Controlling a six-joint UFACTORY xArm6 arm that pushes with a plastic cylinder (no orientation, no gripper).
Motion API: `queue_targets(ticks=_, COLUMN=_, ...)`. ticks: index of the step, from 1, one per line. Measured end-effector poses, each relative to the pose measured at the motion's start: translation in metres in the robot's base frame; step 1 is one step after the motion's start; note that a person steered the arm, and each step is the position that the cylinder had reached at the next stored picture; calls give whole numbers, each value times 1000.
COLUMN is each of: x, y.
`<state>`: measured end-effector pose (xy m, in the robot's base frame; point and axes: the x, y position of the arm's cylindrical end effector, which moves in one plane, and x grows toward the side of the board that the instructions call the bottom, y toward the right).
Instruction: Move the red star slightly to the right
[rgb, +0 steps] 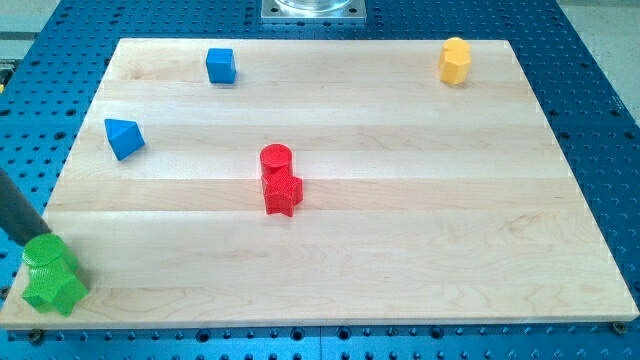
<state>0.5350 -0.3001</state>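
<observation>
The red star (282, 193) lies near the middle of the wooden board (400, 220), touching a red cylinder (275, 159) just above it. My rod comes in from the view's left edge; my tip (33, 243) is at the board's bottom left corner, right above a green cylinder (43, 254) and a green star (57, 288). The tip is far to the left of the red star.
A blue cube (221, 65) sits at the top left. A blue triangular block (124, 137) sits at the left. A yellow hexagonal block (454, 61) sits at the top right. A blue perforated table surrounds the board.
</observation>
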Motion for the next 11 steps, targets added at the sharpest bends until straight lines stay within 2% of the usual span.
queue_targets(ticks=1, x=-1, y=3)
queue_targets(ticks=8, x=-9, y=190)
queue_targets(ticks=11, x=-9, y=235)
